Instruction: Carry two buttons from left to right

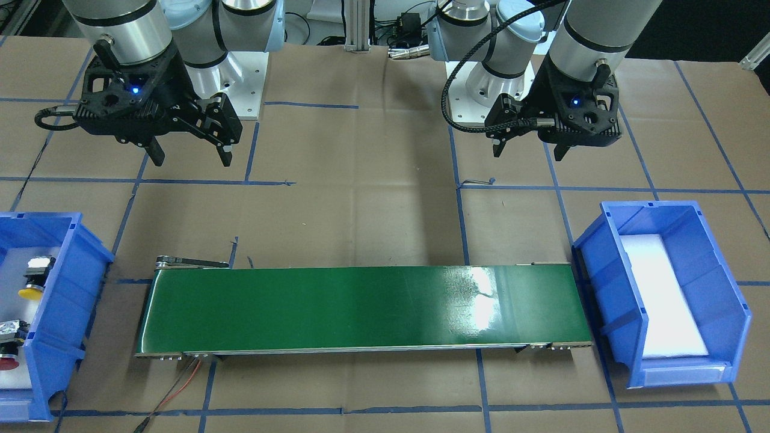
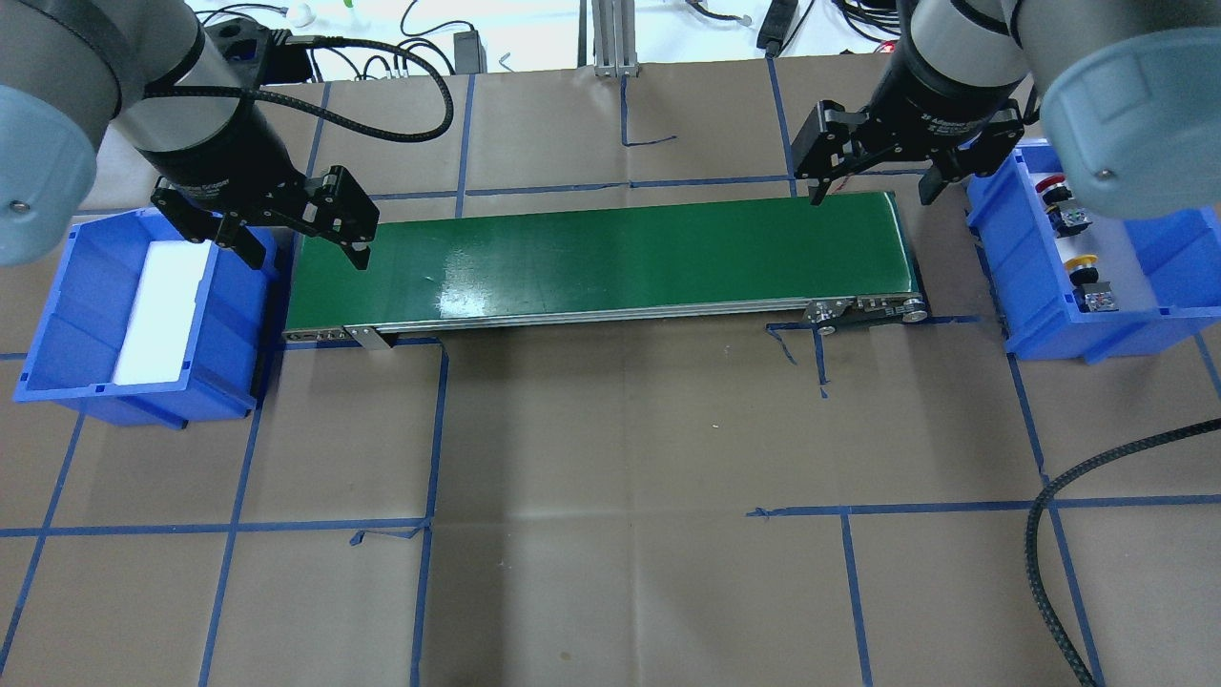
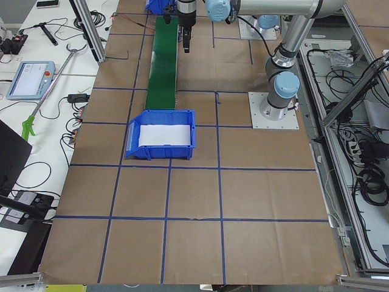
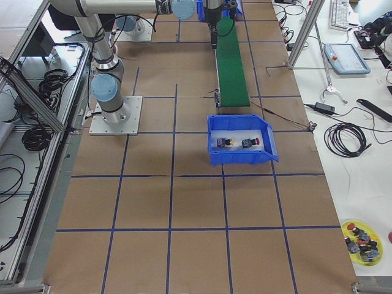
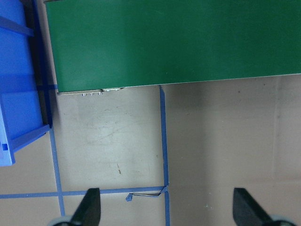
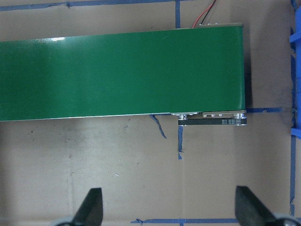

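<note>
The black two-finger left gripper (image 2: pixel 307 260) and right gripper (image 2: pixel 870 198) hang empty, fingers spread wide, near opposite ends of the green conveyor belt (image 2: pixel 610 258). The yellow-capped push button (image 2: pixel 1083 269) and red-capped push button (image 2: pixel 1052 187) lie in the blue plastic bin (image 2: pixel 997 258) at the robot's right.
</note>
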{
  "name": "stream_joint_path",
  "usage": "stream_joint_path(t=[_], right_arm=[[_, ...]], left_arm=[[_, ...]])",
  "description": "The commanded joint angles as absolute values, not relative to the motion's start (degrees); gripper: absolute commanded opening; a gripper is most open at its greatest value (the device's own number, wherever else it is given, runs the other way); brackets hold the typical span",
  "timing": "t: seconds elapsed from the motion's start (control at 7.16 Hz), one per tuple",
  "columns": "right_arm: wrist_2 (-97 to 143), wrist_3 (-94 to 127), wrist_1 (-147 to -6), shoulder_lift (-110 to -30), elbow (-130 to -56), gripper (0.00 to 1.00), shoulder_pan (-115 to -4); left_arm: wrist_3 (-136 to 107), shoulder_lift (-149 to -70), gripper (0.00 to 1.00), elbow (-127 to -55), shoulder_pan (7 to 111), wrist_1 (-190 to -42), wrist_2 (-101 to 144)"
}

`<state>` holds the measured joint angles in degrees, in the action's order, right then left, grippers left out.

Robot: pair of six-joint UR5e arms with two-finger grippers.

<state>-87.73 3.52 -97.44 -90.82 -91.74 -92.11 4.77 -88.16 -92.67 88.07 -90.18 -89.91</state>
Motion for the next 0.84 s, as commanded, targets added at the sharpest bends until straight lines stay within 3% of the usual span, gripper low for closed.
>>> stream_joint_path(t=[0.0, 0.7], right_arm=[[-87.80, 3.52, -97.38, -90.88, -91.76, 1.00, -92.11], [-87.54, 3.43, -97.38, -91.05, -91.14, 1.00, -92.02]], left_arm=[[4.66, -88.16, 1.00, -92.64, 88.07, -90.18, -89.91], [4.66, -88.24, 1.00, -92.64, 88.07, -90.18, -89.83]])
